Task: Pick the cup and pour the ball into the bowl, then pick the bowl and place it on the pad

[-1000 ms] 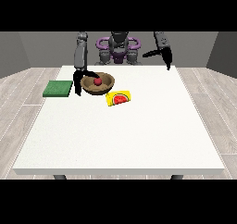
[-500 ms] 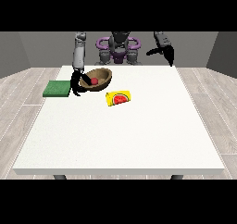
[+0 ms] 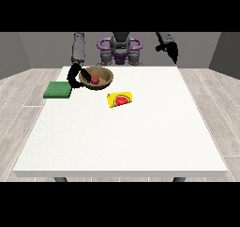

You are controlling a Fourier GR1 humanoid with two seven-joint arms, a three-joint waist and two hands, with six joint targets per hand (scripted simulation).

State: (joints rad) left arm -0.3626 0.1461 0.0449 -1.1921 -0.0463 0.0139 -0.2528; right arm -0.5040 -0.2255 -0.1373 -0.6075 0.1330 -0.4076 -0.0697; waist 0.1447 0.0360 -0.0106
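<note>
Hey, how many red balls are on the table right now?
1. The red ball lies inside the brown bowl, at the table's far left part, near the green pad. No other ball shows, though the bowl's wall could hide one.

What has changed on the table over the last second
The hand at the view's left, gripping the brown bowl by its rim, has lifted and tilted it, the red ball still inside. The hand at the view's right rose slightly. The green pad and the yellow watermelon card stayed put.
</note>
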